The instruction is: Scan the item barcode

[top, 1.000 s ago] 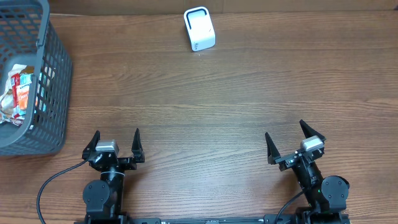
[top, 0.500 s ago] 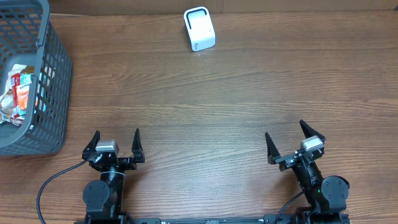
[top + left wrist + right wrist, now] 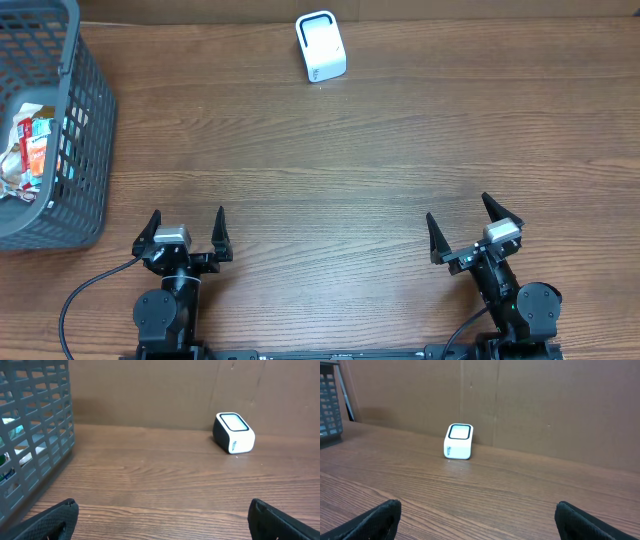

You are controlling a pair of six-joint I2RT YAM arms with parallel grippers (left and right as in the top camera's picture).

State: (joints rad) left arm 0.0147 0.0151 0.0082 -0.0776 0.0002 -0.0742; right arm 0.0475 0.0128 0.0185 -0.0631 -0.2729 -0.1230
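Fingers (image 3: 50,522) of both grippers stand spread wide, pinching nothing. The left gripper (image 3: 187,215) sits at seven o'clock and the right gripper (image 3: 458,210) at five, both arms folded low at the near edge and aimed toward twelve. The packets (image 3: 30,148) lie in the basket (image 3: 92,130) at ten o'clock. They look light, soft and slippery, so a pinch on a sealed edge seems best. The scanner (image 3: 320,46) stands at twelve.
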